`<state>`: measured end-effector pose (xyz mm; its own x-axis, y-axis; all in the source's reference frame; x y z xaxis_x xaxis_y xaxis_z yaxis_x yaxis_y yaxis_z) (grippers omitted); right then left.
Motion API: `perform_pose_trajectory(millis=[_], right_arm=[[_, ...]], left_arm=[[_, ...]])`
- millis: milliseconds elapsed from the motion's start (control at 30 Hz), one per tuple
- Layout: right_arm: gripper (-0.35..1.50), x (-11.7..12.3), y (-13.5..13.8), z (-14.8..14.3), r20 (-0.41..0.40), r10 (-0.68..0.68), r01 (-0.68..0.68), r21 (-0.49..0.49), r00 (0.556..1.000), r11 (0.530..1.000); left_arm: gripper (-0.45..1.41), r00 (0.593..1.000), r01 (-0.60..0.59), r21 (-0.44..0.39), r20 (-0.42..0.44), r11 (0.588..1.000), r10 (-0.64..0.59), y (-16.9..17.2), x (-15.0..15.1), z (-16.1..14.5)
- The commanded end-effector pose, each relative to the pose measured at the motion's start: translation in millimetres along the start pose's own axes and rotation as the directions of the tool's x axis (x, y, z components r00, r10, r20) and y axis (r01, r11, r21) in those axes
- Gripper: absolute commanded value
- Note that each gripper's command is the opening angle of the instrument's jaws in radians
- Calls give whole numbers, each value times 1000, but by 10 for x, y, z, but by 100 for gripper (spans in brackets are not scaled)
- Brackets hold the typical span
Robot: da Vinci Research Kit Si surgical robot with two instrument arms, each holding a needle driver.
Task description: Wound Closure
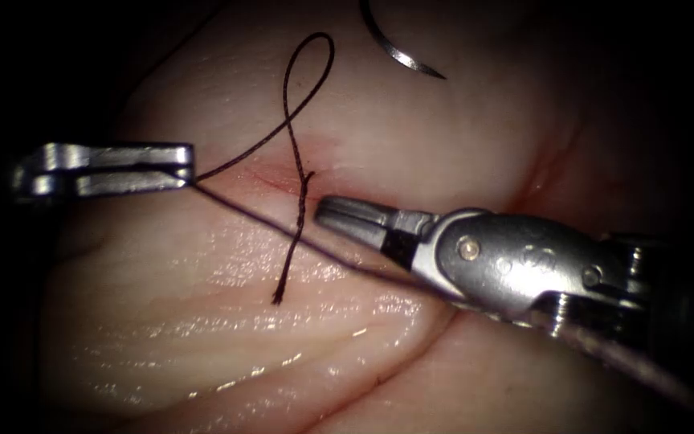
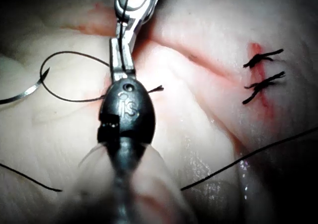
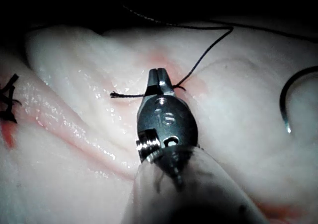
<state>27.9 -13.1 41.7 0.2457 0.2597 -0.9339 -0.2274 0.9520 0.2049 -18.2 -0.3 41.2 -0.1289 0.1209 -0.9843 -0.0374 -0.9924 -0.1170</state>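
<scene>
Dark thread [image 1: 307, 96] loops over a knot at the cut [image 1: 283, 173]; left tool [image 1: 186, 170] grips thread, right tool [image 1: 323, 210] rests closed and empty beside the knot, needle [image 1: 399, 50] lying free on tissue [image 1: 443, 137] above; judged knot-tying, tightening calls for even tension

The curved needle [image 1: 399, 48] is lying free on the tissue [image 1: 459, 137] at the top of the frame, not in it. The dark thread [image 1: 307, 80] is looping in the upper middle, knotted at the cut [image 1: 283, 173], its frayed end [image 1: 279, 296] trailing down.
</scene>
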Motion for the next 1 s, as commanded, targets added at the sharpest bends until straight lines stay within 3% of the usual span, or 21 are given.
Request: perform_pose_trajectory(millis=[33, 300, 467, 733, 1000], right_arm=[[-35, -4, 7, 17, -10, -9, 9, 4, 1000, 1000], [-35, -24, 25, 50, -37, 72, -70, 44, 997, 997], [-35, -27, 49, 68, -136, 144, -127, 125, 980, 984], [-35, -12, 56, 84, -302, 271, -161, 344, 914, 925], [-35, -8, 54, 81, -343, 327, -123, 501, 881, 857]], left_arm=[[-45, 1000, 10, -4, 2, 1000, -10, 4, -8, 7], [-45, 999, 44, -42, 5, 998, -43, 32, -21, 7], [-45, 999, 53, -69, 13, 996, -52, 38, -31, 3], [-45, 999, 29, -53, 46, 998, -27, 27, -70, 5], [-45, 999, 11, -53, 48, 999, -8, 16, -96, 8]])
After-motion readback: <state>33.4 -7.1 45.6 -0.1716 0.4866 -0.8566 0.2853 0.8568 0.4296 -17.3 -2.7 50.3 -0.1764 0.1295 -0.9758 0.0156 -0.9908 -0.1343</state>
